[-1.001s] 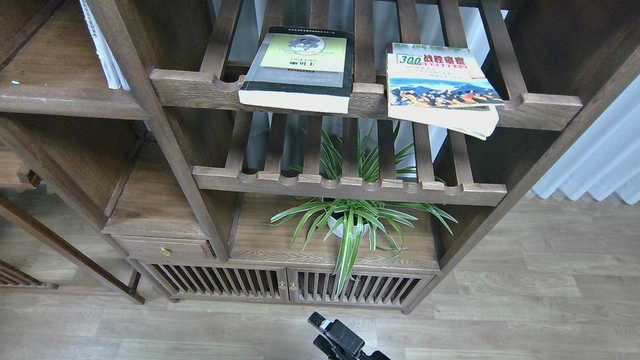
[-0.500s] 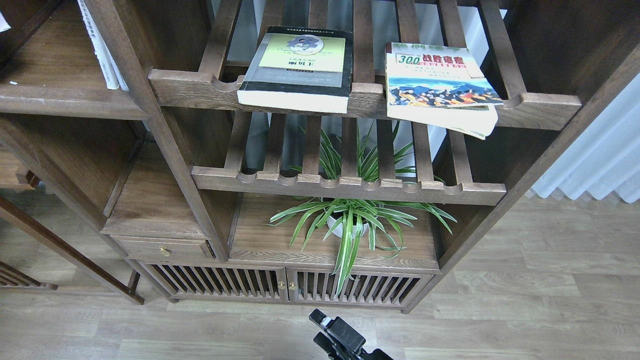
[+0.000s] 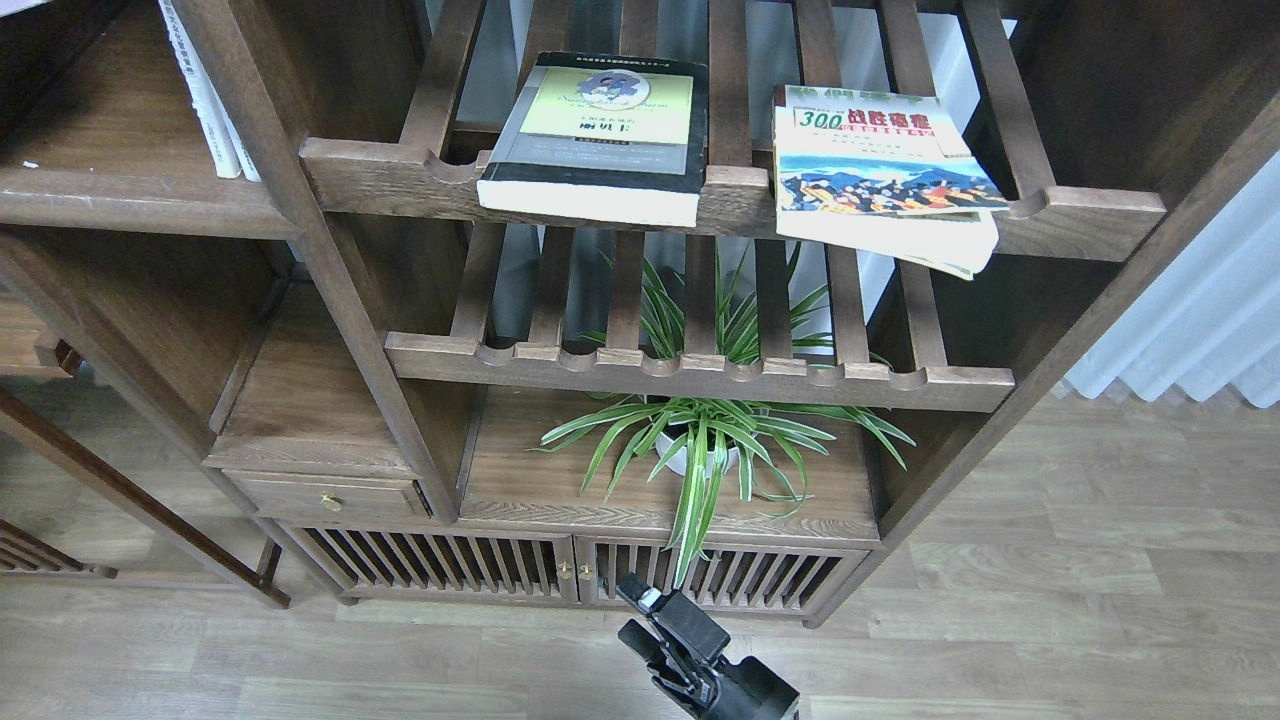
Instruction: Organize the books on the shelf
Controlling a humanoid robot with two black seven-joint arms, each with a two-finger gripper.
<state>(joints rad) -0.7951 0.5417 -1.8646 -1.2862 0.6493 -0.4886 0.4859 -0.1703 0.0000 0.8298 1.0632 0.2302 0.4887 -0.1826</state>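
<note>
A thick black-edged book with a yellow-green cover (image 3: 598,135) lies flat on the upper slatted rack, its front edge over the scalloped rail. The colourful "300" book (image 3: 880,170) lies to its right on the same rack and overhangs the rail. A pale lavender-white book (image 3: 205,95) stands upright at the right end of the solid dark-brown shelf (image 3: 130,195) at the upper left. My right gripper (image 3: 636,610) shows at the bottom centre, low in front of the cabinet doors and far below the books. Its two fingers stand apart and hold nothing. My left gripper is out of view.
A second slatted rack (image 3: 700,375) sits below the upper one. A spider plant in a white pot (image 3: 700,450) stands on the lower board. Below are a small drawer (image 3: 325,495) and slatted cabinet doors (image 3: 570,570). A white curtain (image 3: 1200,320) hangs at the right.
My right gripper has risen from the bottom edge, mostly in the last half second, and more of the arm shows. The books have not moved.
</note>
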